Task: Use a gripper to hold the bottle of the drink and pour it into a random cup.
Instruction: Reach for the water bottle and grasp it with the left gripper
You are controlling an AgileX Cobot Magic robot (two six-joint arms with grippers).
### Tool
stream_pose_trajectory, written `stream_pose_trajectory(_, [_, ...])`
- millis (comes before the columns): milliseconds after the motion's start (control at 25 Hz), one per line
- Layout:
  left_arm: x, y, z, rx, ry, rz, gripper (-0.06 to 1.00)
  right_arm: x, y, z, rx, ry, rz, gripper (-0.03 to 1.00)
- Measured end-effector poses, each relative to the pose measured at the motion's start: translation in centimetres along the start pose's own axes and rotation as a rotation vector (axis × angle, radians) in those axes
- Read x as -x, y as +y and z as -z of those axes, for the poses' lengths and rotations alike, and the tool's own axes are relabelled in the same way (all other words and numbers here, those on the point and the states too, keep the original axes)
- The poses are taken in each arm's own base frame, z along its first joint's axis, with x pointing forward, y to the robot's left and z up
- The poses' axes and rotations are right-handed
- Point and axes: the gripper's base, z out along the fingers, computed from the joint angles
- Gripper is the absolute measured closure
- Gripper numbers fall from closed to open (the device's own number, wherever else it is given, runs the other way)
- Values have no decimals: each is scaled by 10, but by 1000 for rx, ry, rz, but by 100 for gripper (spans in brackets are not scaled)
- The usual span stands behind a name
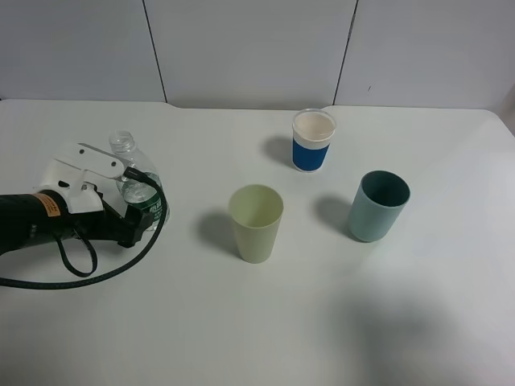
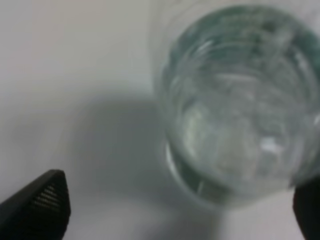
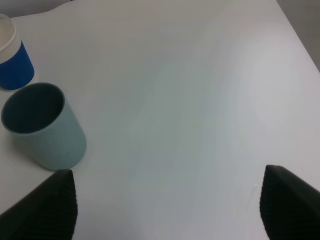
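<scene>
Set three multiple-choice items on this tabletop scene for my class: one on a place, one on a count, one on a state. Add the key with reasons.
1. In the high view, the water bottle stands on which side of the pale yellow-green cup? A) left B) right C) directly behind
2. How many cups stand on the table? A) two B) three C) four
3. The left tool is: A) open B) shut on the bottle C) out of view
Key: 1 A, the bottle is far left of it. 2 B, a teal tumbler and a white cup with a blue band join it. 3 A, the left wrist view shows it spread wide.
</scene>
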Motion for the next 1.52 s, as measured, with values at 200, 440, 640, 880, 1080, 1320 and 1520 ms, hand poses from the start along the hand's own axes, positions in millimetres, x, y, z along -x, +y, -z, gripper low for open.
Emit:
stream_pose_trajectory(200, [1,-7,-8,-69,-102,0,6,0,0,0,0,0,0,23])
stream_pose_trajectory(440, [-1,-16,-19,-162,-231,-12,6,0,0,0,0,0,0,23])
stream_pose_trajectory(640, [-5,-17,-24,-175,-248,-7,7,0,0,0,0,0,0,23])
stream_pose_trajectory(880, [-4,-18,-24,-176,-260,-5,16,0,0,0,0,0,0,23])
stream_pose_trajectory(1080, [-4,-17,-24,-181,-257,40,42,0,0,0,0,0,0,23])
stream_pose_trajectory(1320, [-4,-18,-24,-184,-256,50,47,0,0,0,0,0,0,23])
stream_pose_trajectory(1520, [-4,-17,-24,-179,-256,53,47,0,0,0,0,0,0,23])
